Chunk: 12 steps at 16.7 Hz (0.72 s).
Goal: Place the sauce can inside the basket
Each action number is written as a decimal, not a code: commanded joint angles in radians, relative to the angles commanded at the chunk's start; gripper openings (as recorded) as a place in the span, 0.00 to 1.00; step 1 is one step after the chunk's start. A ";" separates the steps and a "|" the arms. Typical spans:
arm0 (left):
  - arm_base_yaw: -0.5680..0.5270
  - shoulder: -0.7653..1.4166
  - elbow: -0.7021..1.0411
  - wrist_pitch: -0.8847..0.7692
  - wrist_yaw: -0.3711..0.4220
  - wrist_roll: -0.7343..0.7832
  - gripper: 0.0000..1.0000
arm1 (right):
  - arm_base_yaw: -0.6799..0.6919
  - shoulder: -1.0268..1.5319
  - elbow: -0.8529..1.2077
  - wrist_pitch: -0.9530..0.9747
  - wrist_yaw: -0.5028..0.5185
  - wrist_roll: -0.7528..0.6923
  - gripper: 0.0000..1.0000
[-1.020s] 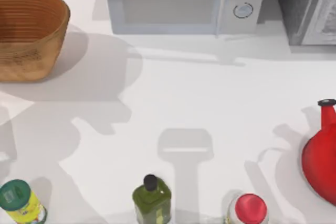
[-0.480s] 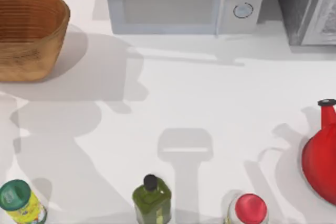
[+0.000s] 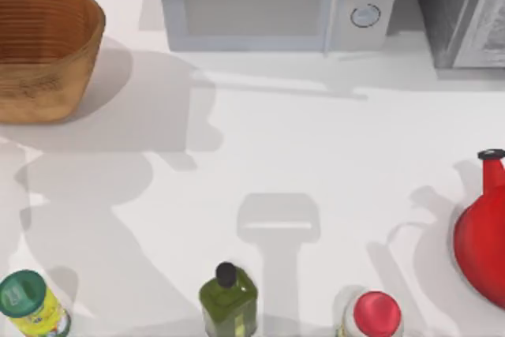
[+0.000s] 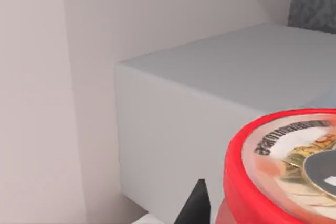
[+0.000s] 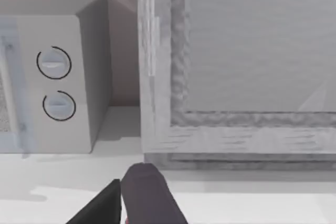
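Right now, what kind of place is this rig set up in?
Probably a rendered kitchen counter: a microwave stands at the back of the white table, an olive oil bottle sits at the near edge, and a wicker basket at the left.

White table (image 3: 316, 155) with a microwave (image 3: 272, 1) against the wall.

Very little of your robot's own body is on show. In your left wrist view, one dark, nearly black finger (image 4: 195, 205) of the left gripper rises as a narrow pointed wedge with a matte, unmarked surface. In your right wrist view, one of the right gripper's fingers (image 5: 149, 195) appears as a black, flat, angular blade with a slanted edge, next to a thicker, rounded, dark grey-purple object with a smooth blunt tip. You can see no cables, screws or markings on any of these parts.
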 joint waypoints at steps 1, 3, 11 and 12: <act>0.000 0.000 0.000 0.000 0.000 0.000 0.60 | 0.000 0.000 0.000 0.000 0.000 0.000 1.00; 0.000 0.000 0.000 0.000 0.000 0.000 0.75 | 0.000 0.000 0.000 0.000 0.000 0.000 1.00; 0.000 0.000 0.000 0.000 0.000 0.000 1.00 | 0.000 0.000 0.000 0.000 0.000 0.000 1.00; 0.000 0.000 0.000 0.000 0.000 0.000 1.00 | 0.000 0.000 0.000 0.000 0.000 0.000 1.00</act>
